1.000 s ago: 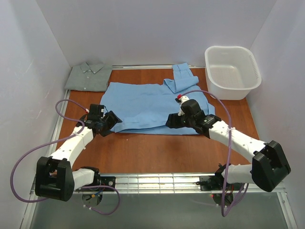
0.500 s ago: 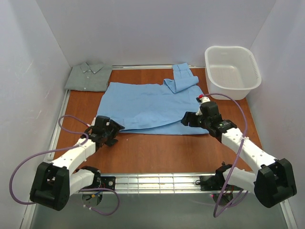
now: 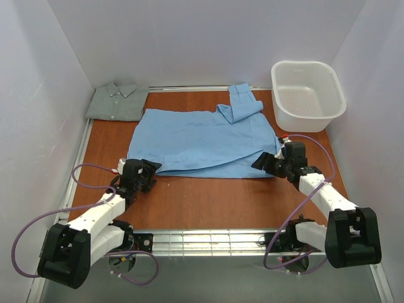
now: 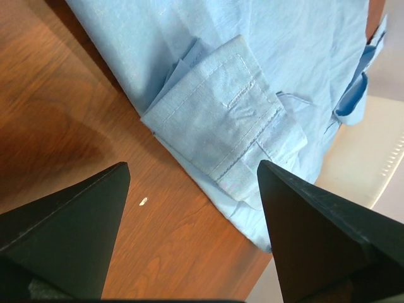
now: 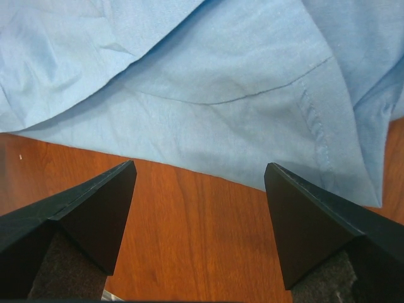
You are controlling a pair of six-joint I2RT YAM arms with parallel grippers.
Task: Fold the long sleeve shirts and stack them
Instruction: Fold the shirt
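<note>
Top external view: you have the light sky-blue button-up cloth shirt [image 3: 202, 142] spread flat over the middle of the desk, reaching toward the far edge. One sleeve [image 3: 240, 104] is doubled over its far-right part, cuff at the far edge. The muted grey-green collared shirt [image 3: 117, 101] lies folded in the far-left corner, just beside the blue one; whether they touch, you cannot tell.

Left gripper [image 3: 149, 172]: at the blue shirt's near-left corner, claw apart, gripping nothing. Left wrist view: a folded cuff [image 4: 221, 126] lies between the two fingers [image 4: 76, 233].

Right gripper [image 3: 265, 163]: at the near-right corner of the shirt, claw apart, empty. Right wrist view: the hem runs across above bare wood.

White plastic basket [image 3: 315, 117]: far-right corner. Brown wooden desk [image 3: 208, 202]: bare along the near edge.
</note>
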